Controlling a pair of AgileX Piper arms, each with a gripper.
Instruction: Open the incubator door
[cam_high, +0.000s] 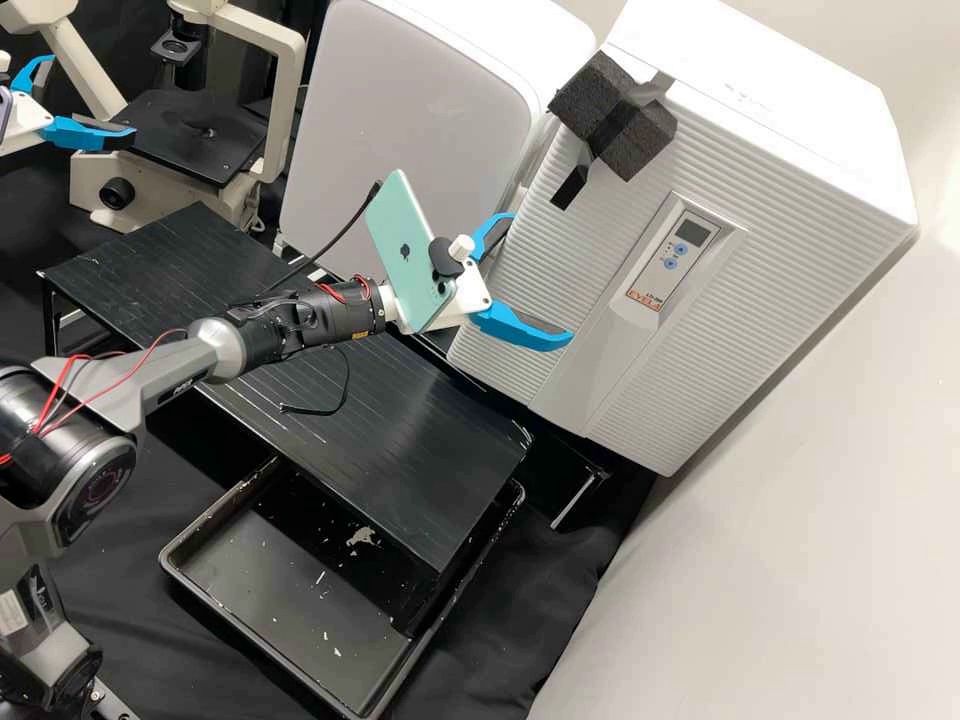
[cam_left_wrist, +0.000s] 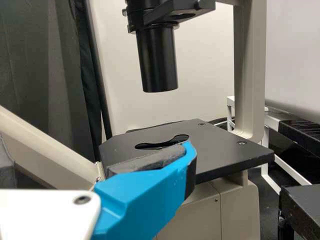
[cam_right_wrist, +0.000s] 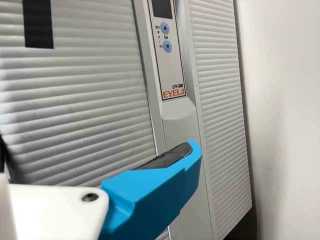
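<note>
We hold our right claw (cam_high: 543, 277) wide open, with the ribbed incubator door (cam_high: 590, 255) just ahead of its fingertips and the control panel (cam_high: 682, 240) farther along. Well apart from it, our left claw (cam_high: 94, 96) is open beside the microscope (cam_high: 200, 135).

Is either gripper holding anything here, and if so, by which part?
Nothing is held: the right gripper is open near the incubator door, the left gripper open by the microscope.

One left hand (cam_high: 90, 98) and one right hand (cam_high: 542, 278) make two. There is one incubator (cam_high: 740, 230), one smooth white cabinet (cam_high: 410, 120), one microscope (cam_high: 98, 172), one black tray (cam_high: 270, 570), one green phone (cam_high: 398, 225) and two blue buttons (cam_right_wrist: 165, 28).
</note>
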